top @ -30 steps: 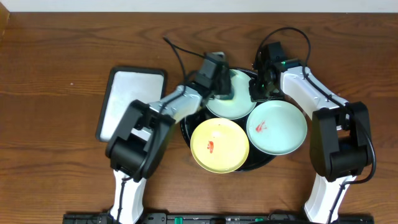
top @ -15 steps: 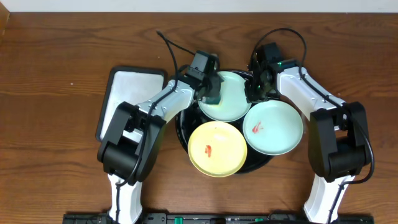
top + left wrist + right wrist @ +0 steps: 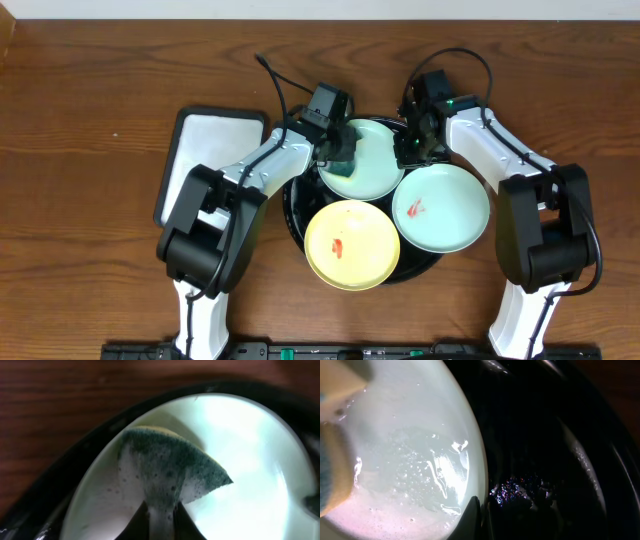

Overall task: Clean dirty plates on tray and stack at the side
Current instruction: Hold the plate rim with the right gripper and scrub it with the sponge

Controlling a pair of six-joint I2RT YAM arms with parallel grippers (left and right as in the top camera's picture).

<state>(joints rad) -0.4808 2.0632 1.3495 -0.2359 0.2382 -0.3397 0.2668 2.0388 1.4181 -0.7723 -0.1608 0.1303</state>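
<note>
Glossy black tray [image 3: 296, 215] on a dark-brown wood-grain surface [image 3: 90, 80]. On the tray: yellow plate [image 3: 352, 245] and mint plate [image 3: 445, 210], both red-smeared, soapy mint plate [image 3: 375, 165], speckled dark-green sponge [image 3: 165, 467].

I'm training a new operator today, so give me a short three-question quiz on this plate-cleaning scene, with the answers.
1. True or false: the yellow plate shows no red smear.
2. What holds the sponge? A) the left end effector B) the right end effector C) nothing, it lies loose on the black tray
3. Fill in: the back plate, under the sponge, is pale ____.

Key: 1 false; 2 A; 3 mint-green.
</note>
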